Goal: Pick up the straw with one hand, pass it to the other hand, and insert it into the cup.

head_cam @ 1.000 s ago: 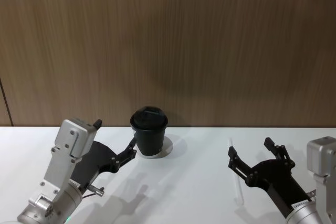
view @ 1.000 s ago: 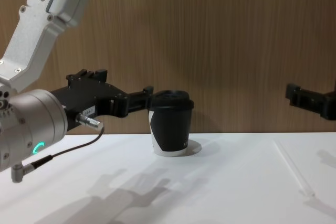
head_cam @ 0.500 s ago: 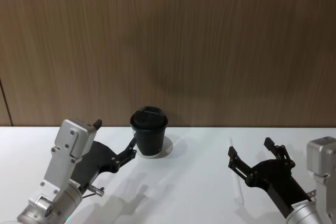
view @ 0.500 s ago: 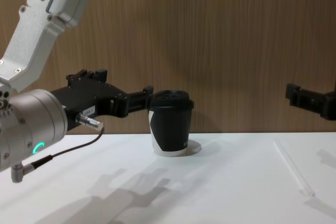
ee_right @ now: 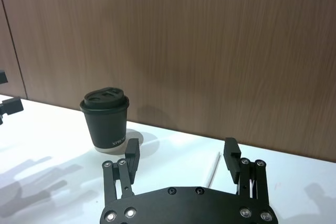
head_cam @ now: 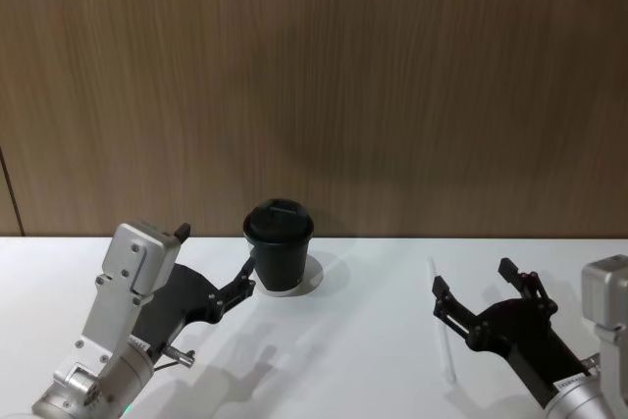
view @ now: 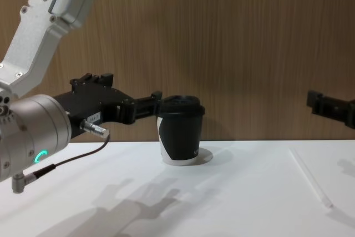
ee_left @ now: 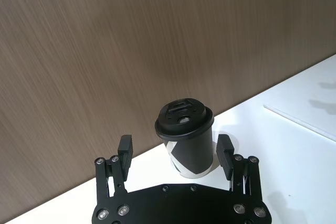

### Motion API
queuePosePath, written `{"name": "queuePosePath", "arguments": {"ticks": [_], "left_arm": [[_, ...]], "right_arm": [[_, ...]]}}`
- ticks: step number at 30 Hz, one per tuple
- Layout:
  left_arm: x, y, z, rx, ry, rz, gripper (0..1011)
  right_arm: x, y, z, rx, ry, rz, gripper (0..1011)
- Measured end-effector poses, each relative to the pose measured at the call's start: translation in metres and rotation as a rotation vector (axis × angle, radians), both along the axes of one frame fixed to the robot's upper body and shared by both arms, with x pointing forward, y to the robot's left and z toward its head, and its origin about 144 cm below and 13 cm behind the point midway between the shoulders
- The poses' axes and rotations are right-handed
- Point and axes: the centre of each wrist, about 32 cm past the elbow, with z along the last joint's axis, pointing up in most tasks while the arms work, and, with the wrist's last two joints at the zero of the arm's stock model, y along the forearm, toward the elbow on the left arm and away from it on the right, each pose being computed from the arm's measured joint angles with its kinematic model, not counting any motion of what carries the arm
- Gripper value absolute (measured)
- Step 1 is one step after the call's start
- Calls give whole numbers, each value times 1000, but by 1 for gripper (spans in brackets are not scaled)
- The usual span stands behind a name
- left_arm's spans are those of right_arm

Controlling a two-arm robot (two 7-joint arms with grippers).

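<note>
Meanwhile the straw lies flat on the white bench, on the robot's right and well apart from the cup. It is a thin, translucent white tube, with its far end pointing towards the wood-panelled wall; from the chest it shows as a pale line running down the bench.

The right pincer hangs above the bench just beside the straw, its slim black fingers spread wide and holding nothing. In the right wrist view the straw shows on the bench between the two spread fingers, nearer one of them, and the cup stands farther off by the wall.

The cup, black paper with a white wedge and a black lid, stands upright near the wall, left of the middle. The left pincer is raised beside it, also spread wide and empty; in the left wrist view the cup stands just past the fingertips, in the gap between them. Behind this pincer, a silver wrist shows a glowing green ring, with a black cable hanging below.
</note>
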Motion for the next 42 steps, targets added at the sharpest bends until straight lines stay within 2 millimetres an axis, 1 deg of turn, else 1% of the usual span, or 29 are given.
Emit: {"name": "queuePosePath", "arguments": {"ticks": [9,19,28,42], "left_arm": [[0,0,0,0,0,0,1002],[0,0,0,0,0,0,1001],[0,0,0,0,0,0,1001],[0,0,0,0,0,0,1002]], "right_arm": [[2,-16,0,-16,23,16,1001],[3,-27,-2,-30,80,28,1001],[5,-30,-5,-39,125,59,1001],[12,-24,-12,-87,170,94,1001]]}}
